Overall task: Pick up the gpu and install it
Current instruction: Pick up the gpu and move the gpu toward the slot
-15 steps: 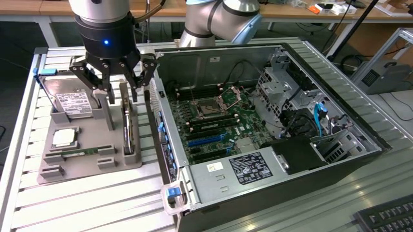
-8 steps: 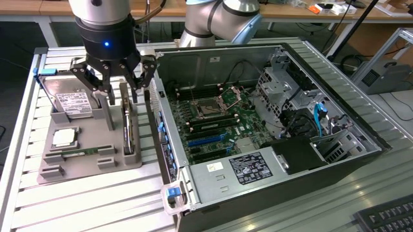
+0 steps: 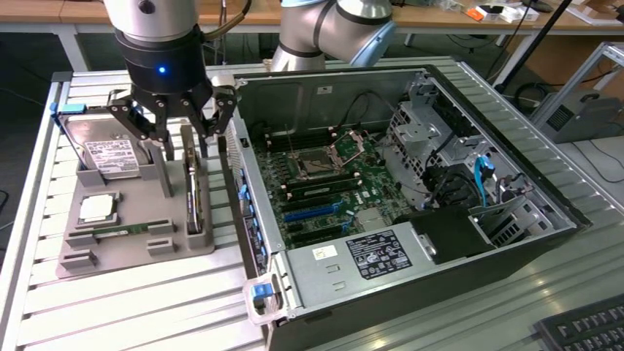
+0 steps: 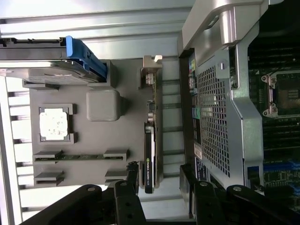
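A: Nearest item: gripper (image 4: pixel 157 187). Its state?

B: Jaws spread wide, holding nothing. One black finger (image 4: pixel 125 192) stands on each side of the gpu (image 4: pixel 150 140).

A: Position of the gpu?

B: On edge in a slot of the grey holder tray (image 4: pixel 126 122), directly below the gripper (image 3: pixel 187 146), with its nearer end in the gap between the fingers. Whether a finger touches the gpu (image 3: pixel 192 190) cannot be told. The silver bracket end points away from the wrist.

A: Tray contents, counted?

B: Four parts, one of each in the tray (image 3: pixel 127 252):
- one gpu, under the tool
- one processor chip (image 3: pixel 98 208), flat in a square pocket, off to the side of the gripper away from the case
- one RAM stick (image 3: pixel 122 230), beside the chip
- one hard drive (image 3: pixel 107 153) with a blue clip, standing on edge at the far tray end, well away from the fingers

A: Beyond the tray?

B: One open computer case (image 3: pixel 546 212) on the gripper's other side, alongside the tray. Inside it are a motherboard (image 3: pixel 332 190), a bare processor socket (image 3: pixel 317 164) and one power supply (image 3: pixel 366 259) with a black label.
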